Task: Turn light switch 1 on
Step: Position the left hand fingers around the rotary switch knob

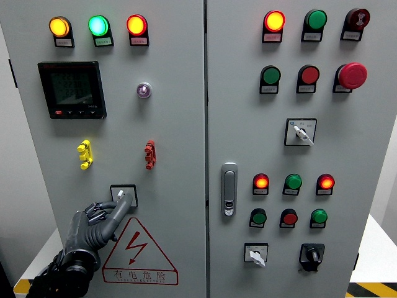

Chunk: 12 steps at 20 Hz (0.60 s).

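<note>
Left hand (93, 226): dark, rising from the lower left against the left door of a grey cabinet (180, 124). One finger is stretched out, its tip touching the small white knob of the switch (123, 196) low on that door; another finger reaches in beside it, pinching the knob.

Around the switch, left door:
- 1 warning triangle (139, 251) with a red lightning bolt, directly below, partly overlapped by the hand.
- 1 yellow clip (85, 154) and 1 red clip (149, 154), above.
- 1 black meter screen (71, 89) and 1 small round purple-lit lamp (143, 90), higher.
- 3 glowing lamps along the top: amber, green, red.

Between the doors: 1 metal door handle (229, 189), on the right door's left edge.

Right door:
- 1 large red mushroom button (352, 76).
- 2 white-handled rotary knobs; 1 black rotary knob (312, 255).
- 1 dark red buzzer at the top right.
- Round lamps and buttons: 5 red or amber, 5 green.

Nothing stands between the hand and the switch.
</note>
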Tool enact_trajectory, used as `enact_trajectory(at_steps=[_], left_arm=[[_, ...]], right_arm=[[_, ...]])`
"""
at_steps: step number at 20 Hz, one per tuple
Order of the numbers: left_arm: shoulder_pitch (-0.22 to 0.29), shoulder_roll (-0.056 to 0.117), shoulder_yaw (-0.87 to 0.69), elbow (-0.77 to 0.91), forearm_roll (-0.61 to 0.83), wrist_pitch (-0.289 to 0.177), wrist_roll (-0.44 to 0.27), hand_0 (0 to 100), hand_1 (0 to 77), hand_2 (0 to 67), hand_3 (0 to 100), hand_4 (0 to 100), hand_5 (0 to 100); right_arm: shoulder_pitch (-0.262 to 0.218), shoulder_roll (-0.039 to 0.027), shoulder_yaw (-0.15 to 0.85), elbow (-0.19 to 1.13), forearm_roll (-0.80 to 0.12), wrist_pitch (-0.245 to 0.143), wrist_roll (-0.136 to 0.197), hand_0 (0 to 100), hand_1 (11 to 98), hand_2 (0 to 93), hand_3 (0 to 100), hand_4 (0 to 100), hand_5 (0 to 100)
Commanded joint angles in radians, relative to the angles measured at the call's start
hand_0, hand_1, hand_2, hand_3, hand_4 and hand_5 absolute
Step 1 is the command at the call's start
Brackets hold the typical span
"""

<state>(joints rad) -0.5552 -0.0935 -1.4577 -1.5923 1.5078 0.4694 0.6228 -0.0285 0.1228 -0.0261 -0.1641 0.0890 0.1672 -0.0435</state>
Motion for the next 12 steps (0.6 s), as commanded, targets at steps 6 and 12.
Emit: enact_trajectory(at_steps=[6,12], left_arm=[[-0.005,0.000,-0.001,0.000,0.000,0.000,0.000,0,63.9,52.9,91,100,84],[-0.008,0.000,0.000,0.005,0.002,0.000,0.002,0,62.5,52.8,91,100,84]], right_arm=[[-0.001,0.0000,0.000,0.000,0.000,0.000,-0.001,0,22.5,0.0,11,23,15],[0.001,0.0000,0.000,0.000,0.000,0.000,-0.001,0,22.5,0.0,11,23,15]])
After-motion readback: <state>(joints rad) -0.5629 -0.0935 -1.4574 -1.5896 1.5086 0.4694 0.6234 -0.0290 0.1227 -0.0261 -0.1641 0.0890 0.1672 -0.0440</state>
